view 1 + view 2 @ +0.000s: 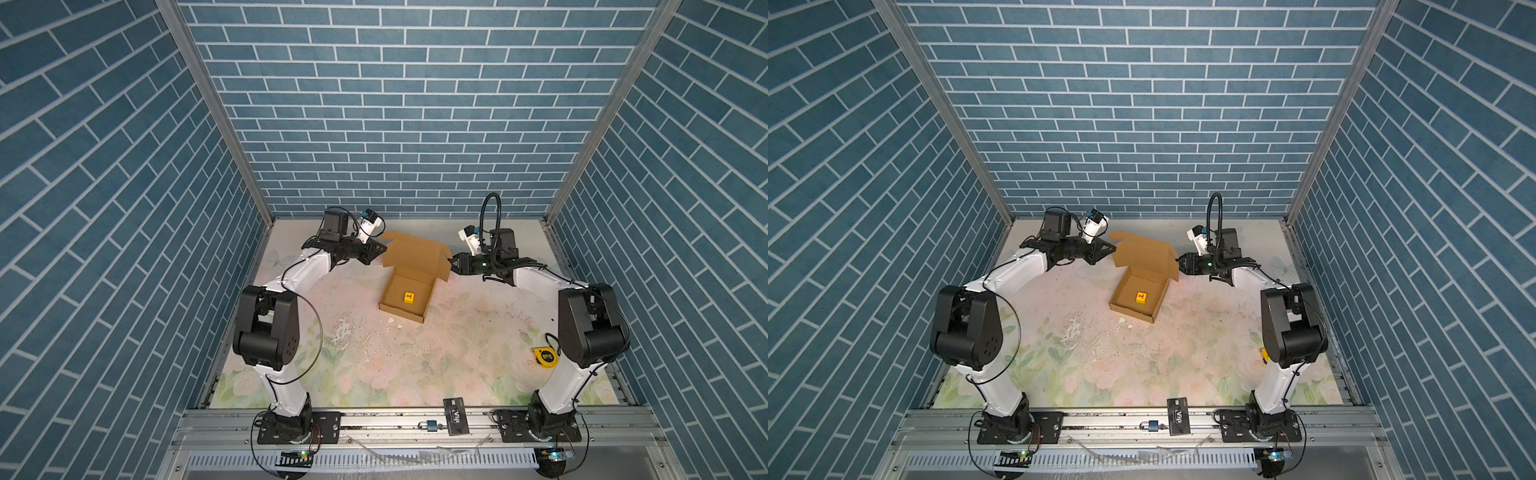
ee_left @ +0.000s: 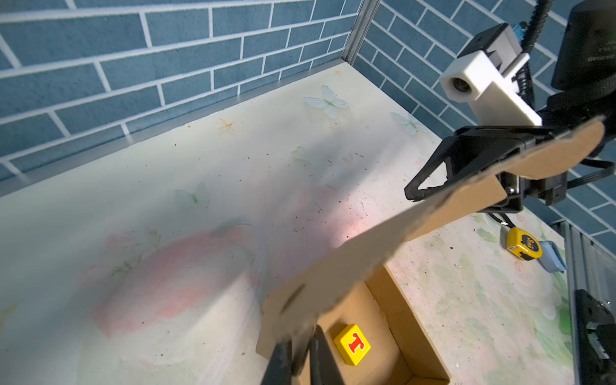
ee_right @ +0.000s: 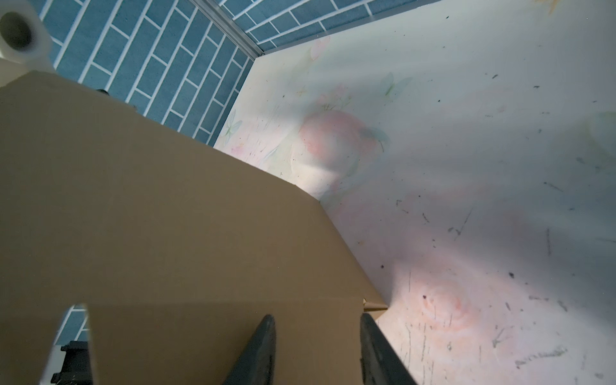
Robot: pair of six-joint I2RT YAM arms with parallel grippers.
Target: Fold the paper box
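The paper box (image 1: 401, 312) stood on the desk (image 1: 457, 353) with its tray already formed around the yellow block (image 1: 409, 296). The block lay loose on the tray floor, touching no wall. Behind the block, on the side of the brick wall (image 1: 399, 124), the lid (image 1: 411, 253) stood raised and leaned a little over the tray. It was not yet closed.

The left tool (image 1: 381, 249) was at the lid's edge, left of the block. In the left wrist view its fingers (image 2: 321, 353) were narrow, with the cardboard edge between them. I judged this a pinch on the lid, so that the panel could be steered down and not fall by itself.

The right tool (image 1: 453, 262) was at the opposite edge, right of the block, next to the rounded side flap (image 2: 546, 156). Its fingers (image 3: 260, 346) stood about half apart, with the broad cardboard face behind them and nothing clamped that I could see. It probably served to steady this side, or to turn the flap inward.

Having one tool at each end seemed sensible, because a lid pushed from one side only would twist. The flaps must go inside the tray walls, and the block was low enough not to hinder that.
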